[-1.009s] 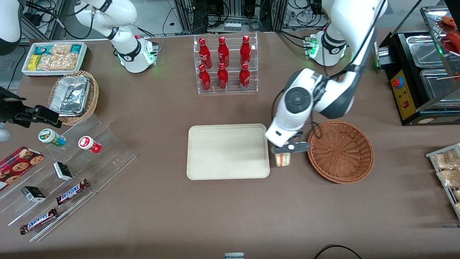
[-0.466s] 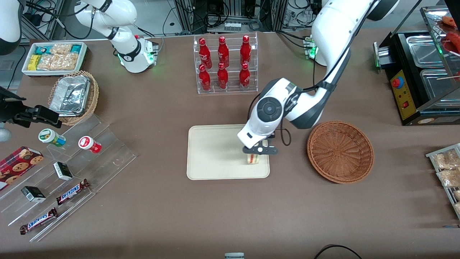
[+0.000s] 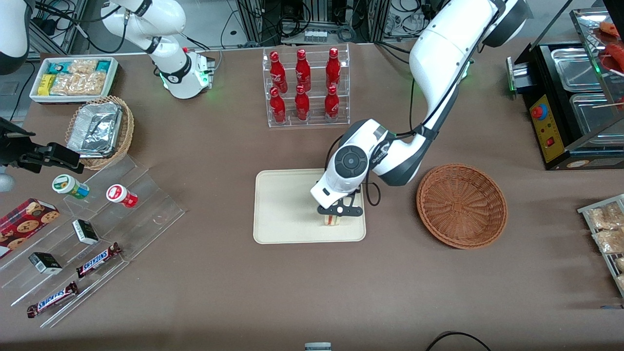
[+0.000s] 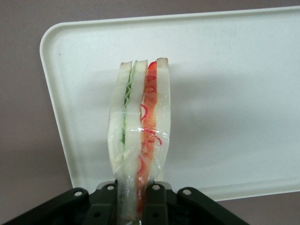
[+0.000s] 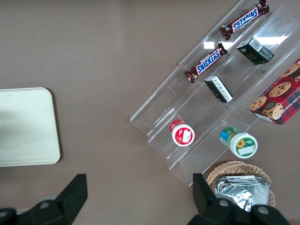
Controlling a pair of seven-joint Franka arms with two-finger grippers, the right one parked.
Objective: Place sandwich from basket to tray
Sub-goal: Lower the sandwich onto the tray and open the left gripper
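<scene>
**Sandwich Hangs Over the Tray, Release Yet to Come**

A brown table (image 3: pixel 219 273) crowded with shop goods sets the scene: a clear rack of red bottles (image 3: pixel 304 87) stands farther from the front camera, stepped acrylic shelves of snack bars (image 3: pixel 73 273) lie toward the parked arm's end. At the centre lies the cream tray (image 3: pixel 287 204), with the round wicker basket (image 3: pixel 461 205) beside it toward the working arm's end, holding nothing that can be seen.

The gripper (image 3: pixel 337 212) is poised over the tray, near the edge closest to the basket, its fingers pinching the sandwich (image 4: pixel 139 126) at one end. In the wrist view the wrapped wedge stands out from the jaws, green and red filling showing between pale bread slices, with the tray surface (image 4: pixel 234 93) spread beneath it. Whether the sandwich touches the tray cannot be told.

The carry looks all but over; the step in hand appears to be the set-down. The next move likely calls for a short descent until the wedge rests on the tray, then parting the fingers and lifting straight up so the wrapper does not drag along.
</scene>
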